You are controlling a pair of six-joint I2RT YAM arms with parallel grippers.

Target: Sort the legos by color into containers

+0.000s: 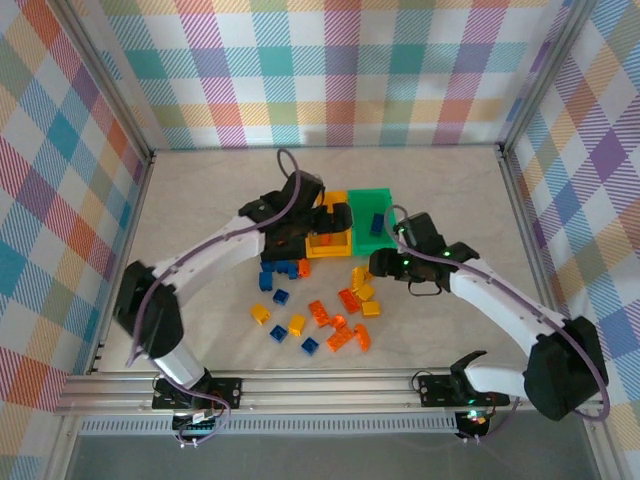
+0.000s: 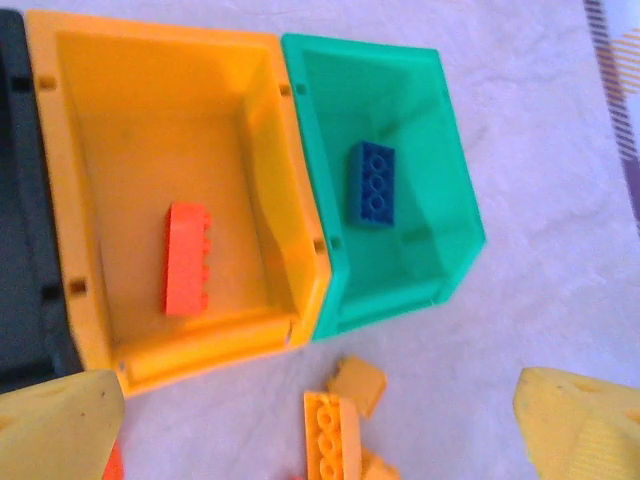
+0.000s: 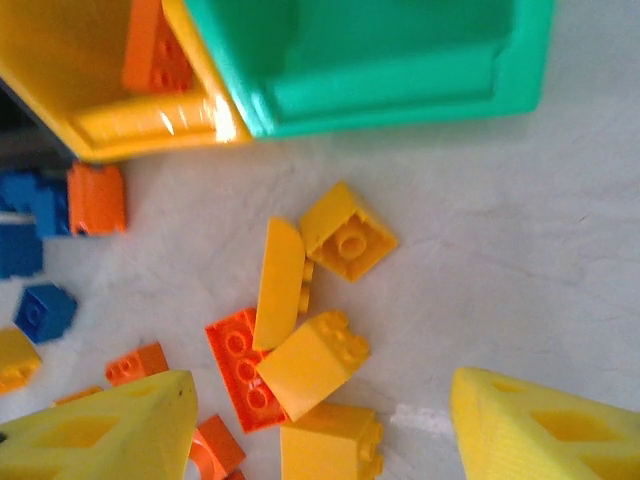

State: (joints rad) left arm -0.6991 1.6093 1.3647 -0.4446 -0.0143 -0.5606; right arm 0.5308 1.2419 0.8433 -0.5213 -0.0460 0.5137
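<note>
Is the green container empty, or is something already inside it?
Not empty. The green container holds one blue lego, lying flat on its floor, hollow underside up.

The left wrist view's left edge is cutting off the black bin [image 2: 20,200], the left arm [image 1: 215,250] is covering that bin and part of the yellow-orange bin [image 1: 330,247] in the top view, and the right wrist view's edges are cropping the green bin [image 3: 380,60] and the blue bricks [image 3: 25,200], which are showing blurred.
</note>
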